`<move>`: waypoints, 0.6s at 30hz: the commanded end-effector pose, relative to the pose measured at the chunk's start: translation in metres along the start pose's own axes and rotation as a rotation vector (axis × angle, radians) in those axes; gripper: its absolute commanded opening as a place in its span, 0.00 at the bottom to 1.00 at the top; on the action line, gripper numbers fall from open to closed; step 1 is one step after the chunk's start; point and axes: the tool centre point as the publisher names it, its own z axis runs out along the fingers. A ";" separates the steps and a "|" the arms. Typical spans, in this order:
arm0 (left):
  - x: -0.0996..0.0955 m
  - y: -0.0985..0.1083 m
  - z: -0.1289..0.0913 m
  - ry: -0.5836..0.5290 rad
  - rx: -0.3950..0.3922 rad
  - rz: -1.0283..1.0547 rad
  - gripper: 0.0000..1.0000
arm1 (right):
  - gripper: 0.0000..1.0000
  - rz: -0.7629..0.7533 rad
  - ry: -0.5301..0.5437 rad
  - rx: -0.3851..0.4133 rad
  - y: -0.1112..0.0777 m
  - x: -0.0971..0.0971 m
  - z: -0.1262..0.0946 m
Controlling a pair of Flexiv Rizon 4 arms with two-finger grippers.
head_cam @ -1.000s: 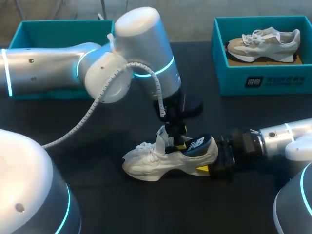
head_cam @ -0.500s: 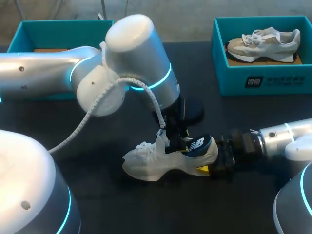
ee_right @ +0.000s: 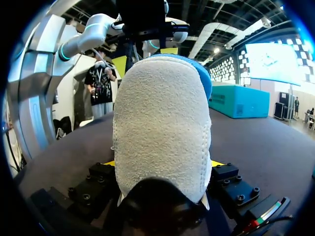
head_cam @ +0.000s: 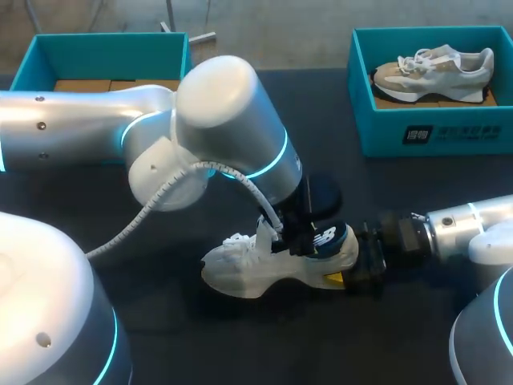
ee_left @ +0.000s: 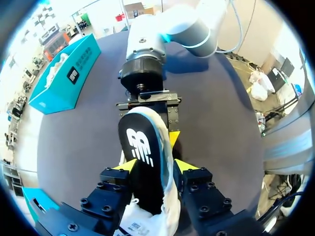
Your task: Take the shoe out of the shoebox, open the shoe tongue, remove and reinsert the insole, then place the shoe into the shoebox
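A white shoe (head_cam: 264, 271) lies on its sole on the dark table, toe to the left. My right gripper (head_cam: 353, 269) is shut on its heel (ee_right: 160, 132), one yellow-tipped finger at each side. A dark navy insole (head_cam: 325, 238) with a white logo (ee_left: 140, 147) stands up out of the shoe's opening. My left gripper (ee_left: 155, 167) comes down from above, its yellow fingertips (ee_left: 125, 166) pressed against both edges of the insole. In the head view the left arm (head_cam: 232, 120) hides its own fingers.
A teal shoebox (head_cam: 433, 132) at the back right holds a second pale shoe (head_cam: 437, 68). Another teal box (head_cam: 104, 48) stands at the back left, behind my left arm. Bare dark table lies in front of the shoe.
My left arm has moved slightly right over the shoe, and its fingers have closed in on the insole. The shoe and my right gripper have kept still.
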 end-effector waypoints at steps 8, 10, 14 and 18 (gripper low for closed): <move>0.001 -0.004 -0.001 0.006 -0.001 -0.008 0.48 | 0.00 0.000 -0.001 0.004 -0.001 0.002 0.002; 0.001 -0.004 -0.001 0.006 -0.001 -0.008 0.47 | 0.00 0.000 -0.001 0.004 -0.001 0.002 0.002; 0.001 -0.004 -0.001 0.006 -0.001 -0.008 0.37 | 0.00 0.000 -0.001 0.004 -0.001 0.002 0.002; 0.001 -0.004 -0.001 0.006 -0.001 -0.008 0.25 | 0.00 0.000 -0.001 0.004 -0.001 0.002 0.002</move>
